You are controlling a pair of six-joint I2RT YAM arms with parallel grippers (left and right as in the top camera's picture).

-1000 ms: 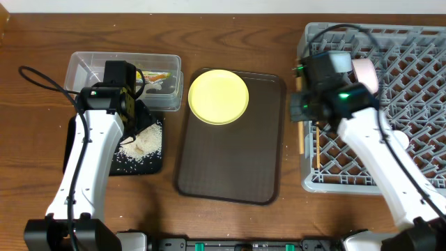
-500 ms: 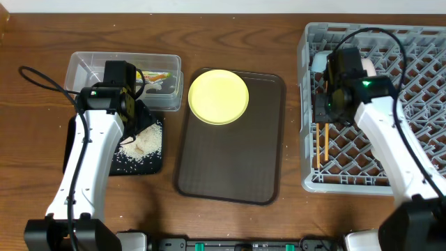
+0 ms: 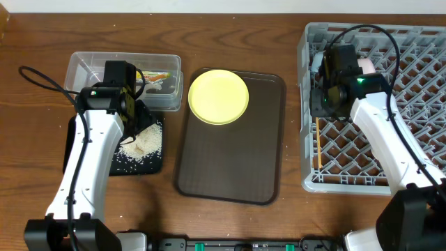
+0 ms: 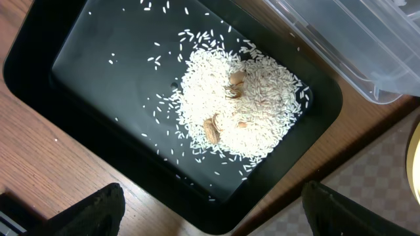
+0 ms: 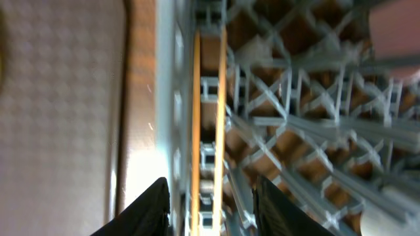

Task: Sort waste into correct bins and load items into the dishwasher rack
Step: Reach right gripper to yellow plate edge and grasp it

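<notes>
Just dropped chopsticks (image 3: pixel 317 146) into dishwasher rack (image 3: pixel 418 70), left column, with right jaws partly open, empty, above them; left jaws wide, empty, over black tray (image 4: pixel 79 72). Leaves yellow plate (image 3: pixel 218 96), upper centre.

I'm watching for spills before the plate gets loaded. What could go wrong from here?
The chopsticks lie flat at the edge of the dishwasher rack, under the open right claw; they might slip through the lattice or snag if it lifts. The rice sits beneath the open left claw; a low move could scatter grains off the black tray.
</notes>
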